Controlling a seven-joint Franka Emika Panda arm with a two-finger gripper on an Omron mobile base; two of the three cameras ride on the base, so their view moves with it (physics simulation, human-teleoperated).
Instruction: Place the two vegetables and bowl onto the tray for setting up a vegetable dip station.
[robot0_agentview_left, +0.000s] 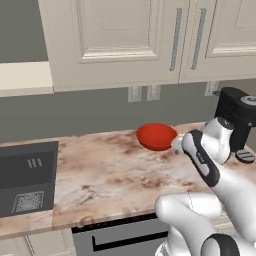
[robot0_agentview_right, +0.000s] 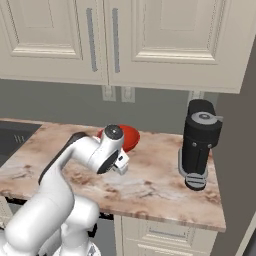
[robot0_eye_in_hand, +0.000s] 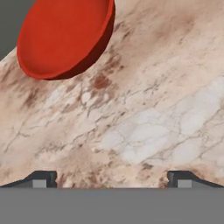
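Note:
The red bowl (robot0_agentview_left: 156, 135) (robot0_agentview_right: 129, 136) stands upright on the marble counter near the back wall. In the hand view the bowl (robot0_eye_in_hand: 65, 37) lies at the upper left, apart from the fingers. My gripper (robot0_eye_in_hand: 113, 179) hovers over bare marble just in front of the bowl, open, its two tips wide apart with nothing between them. From the base views the gripper (robot0_agentview_right: 121, 162) (robot0_agentview_left: 178, 144) points down at the counter beside the bowl. The tray and the two vegetables are out of view.
A black coffee machine (robot0_agentview_left: 237, 117) (robot0_agentview_right: 199, 142) stands on the counter to the right of the bowl. A dark sink (robot0_agentview_left: 27, 175) (robot0_agentview_right: 12, 137) lies at the left. Wall cabinets hang above. The counter's front edge (robot0_agentview_right: 165, 216) runs close below the arm.

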